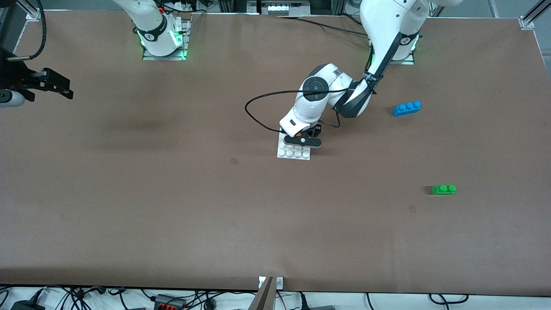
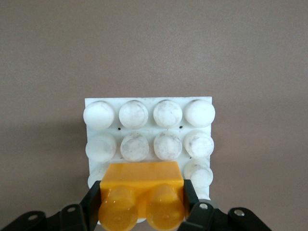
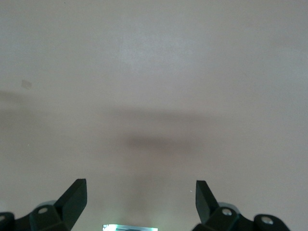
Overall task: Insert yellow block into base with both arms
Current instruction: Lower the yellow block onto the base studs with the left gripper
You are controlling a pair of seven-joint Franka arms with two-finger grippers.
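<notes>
The green brick [image 1: 444, 189] lies nearest to the front camera, toward the left arm's end of the table, well apart from the work; it has no part in this task.

Farther from the camera, near the middle of the table, lies the base [image 1: 294, 151], flat, with its studs up. The left gripper [image 1: 304, 141] is low over it, with its fingers [image 2: 91, 202] clamped on the two sides of the yellow block [image 2: 142, 192]. In the left wrist view the block is held studs up, over the edge rows of the base's studs. I judge it is held so that its hollow underside can press straight down on them.

The blue brick [image 1: 407, 108] lies farther still, also unused.

The right gripper [image 1: 51, 84] waits over the right arm's end of the table, its fingers wide apart and holding nothing.
</notes>
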